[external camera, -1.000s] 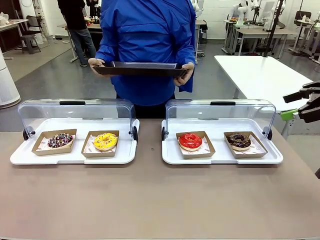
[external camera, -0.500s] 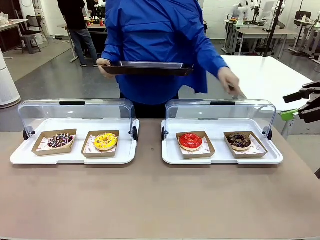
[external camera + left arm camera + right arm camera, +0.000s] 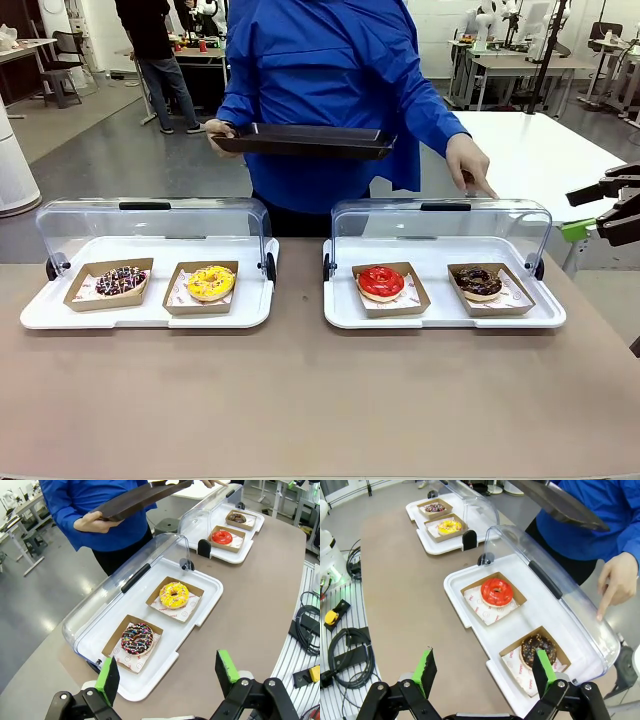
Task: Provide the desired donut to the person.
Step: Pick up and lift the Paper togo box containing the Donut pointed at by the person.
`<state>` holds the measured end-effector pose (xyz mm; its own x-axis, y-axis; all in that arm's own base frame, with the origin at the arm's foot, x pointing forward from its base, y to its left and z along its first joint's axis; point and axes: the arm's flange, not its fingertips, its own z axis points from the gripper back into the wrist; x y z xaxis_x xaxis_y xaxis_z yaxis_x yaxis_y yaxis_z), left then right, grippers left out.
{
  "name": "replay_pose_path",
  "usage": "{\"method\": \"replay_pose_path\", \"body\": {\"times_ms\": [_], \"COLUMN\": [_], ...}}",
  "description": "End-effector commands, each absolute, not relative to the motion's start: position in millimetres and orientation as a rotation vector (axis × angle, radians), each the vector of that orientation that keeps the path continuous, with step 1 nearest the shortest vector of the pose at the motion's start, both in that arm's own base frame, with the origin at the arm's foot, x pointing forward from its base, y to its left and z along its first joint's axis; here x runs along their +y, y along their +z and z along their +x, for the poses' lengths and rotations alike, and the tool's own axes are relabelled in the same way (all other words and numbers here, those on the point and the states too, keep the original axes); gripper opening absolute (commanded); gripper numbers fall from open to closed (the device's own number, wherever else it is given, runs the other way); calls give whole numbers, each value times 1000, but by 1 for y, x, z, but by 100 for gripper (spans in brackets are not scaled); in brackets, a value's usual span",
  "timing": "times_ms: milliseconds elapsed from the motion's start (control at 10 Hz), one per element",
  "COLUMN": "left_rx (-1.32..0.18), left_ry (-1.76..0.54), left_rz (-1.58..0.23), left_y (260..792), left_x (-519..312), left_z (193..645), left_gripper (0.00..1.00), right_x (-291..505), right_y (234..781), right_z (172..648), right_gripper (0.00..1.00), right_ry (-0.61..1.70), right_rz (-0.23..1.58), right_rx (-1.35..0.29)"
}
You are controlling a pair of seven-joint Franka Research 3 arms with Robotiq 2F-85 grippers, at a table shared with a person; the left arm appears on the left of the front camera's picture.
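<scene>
The brown table (image 3: 300, 400) runs across the front, and the person (image 3: 320, 80) in the blue jacket stands at its far side. 2 white display trays sit side by side on it, the left tray (image 3: 140, 322) and the right tray (image 3: 440, 322), each with its clear lid (image 3: 440, 225) rolled back. One hand (image 3: 222, 130) holds a dark serving tray (image 3: 300, 142) level at the chest. The left claw (image 3: 167, 670) and the right claw (image 3: 484, 669) both hang above the table with fingers spread apart, holding nothing. The person's other hand (image 3: 470, 165) points an index finger down at the right lid, at its end behind the chocolate donut (image 3: 479, 281). That donut lies in a cardboard boat beside the red donut (image 3: 381, 282). The yellow donut (image 3: 210, 282) and the sprinkled donut (image 3: 120, 280) lie in the left tray.
</scene>
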<state>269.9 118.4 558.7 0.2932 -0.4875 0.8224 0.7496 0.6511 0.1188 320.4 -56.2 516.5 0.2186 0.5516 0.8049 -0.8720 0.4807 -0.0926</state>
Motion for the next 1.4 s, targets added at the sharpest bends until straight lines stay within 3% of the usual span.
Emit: {"method": "replay_pose_path", "body": {"times_ms": [0,700,1000,1300], "left_rx": [-962,-962,-962,-962], "left_ry": [-850,-850,-850,-850], "left_rz": [-311,-311,-311,-311], "left_y": [559,559,559,559], "left_x": [119,119,119,119], "left_z": [270,270,270,270], "left_gripper": [100,100,100,100], "right_x": [-57,-56,-37,-27], "right_y": [515,517,505,430], "right_z": [323,320,364,404], "right_gripper": [100,100,100,100], "right_ry": [1036,1027,1084,1239], "right_rz": [436,425,159,78], "right_rx": [-910,-896,-589,-441]}}
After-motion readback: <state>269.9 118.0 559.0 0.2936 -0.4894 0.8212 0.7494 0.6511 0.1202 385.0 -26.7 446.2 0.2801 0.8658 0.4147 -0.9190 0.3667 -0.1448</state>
